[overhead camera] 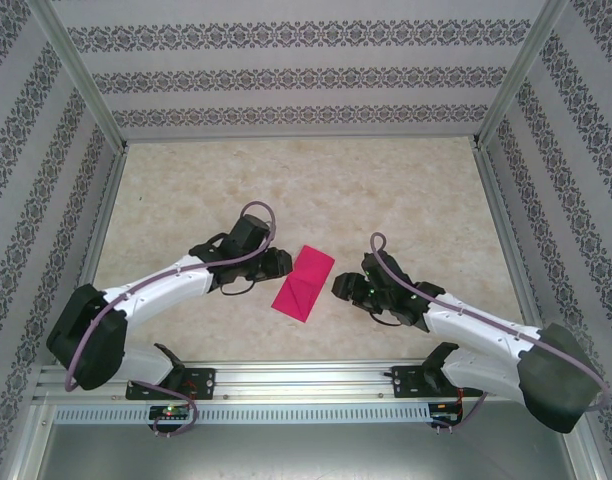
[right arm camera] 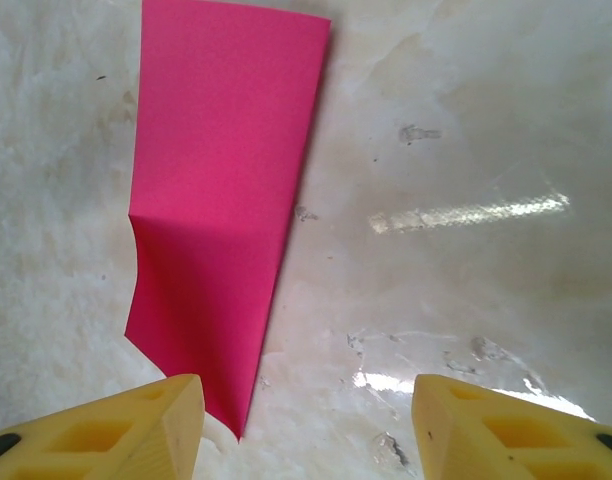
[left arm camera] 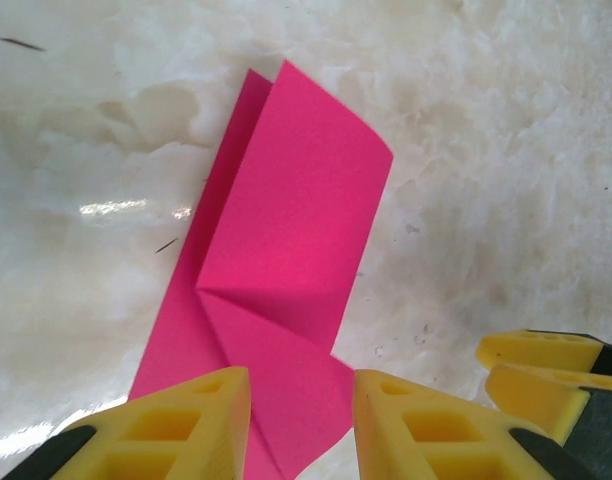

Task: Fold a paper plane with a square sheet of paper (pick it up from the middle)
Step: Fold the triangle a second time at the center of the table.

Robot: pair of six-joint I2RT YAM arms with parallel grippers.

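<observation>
My yellow fingers (left arm camera: 176, 430) frame plain magenta-pink paper (left arm camera: 286, 230); beneath them the table (overhead camera: 406, 190) is mottled cream, and the walls (overhead camera: 306, 75) beyond carry grey floral stripes.

The left arm (overhead camera: 156, 285) and right arm (overhead camera: 486, 335) both have glossy white shells on the long links and matte black housings at the joints and bases. A thin mauve cable (overhead camera: 255, 205) loops along each. The fingers (left arm camera: 186, 430) are yellow plastic wedges with moulded rectangular pockets, on black mounts.

Bright, even light is cast over the scene. Glare streaks are reflected off the glossy tabletop (right arm camera: 466, 215), and shadows are kept soft.
</observation>
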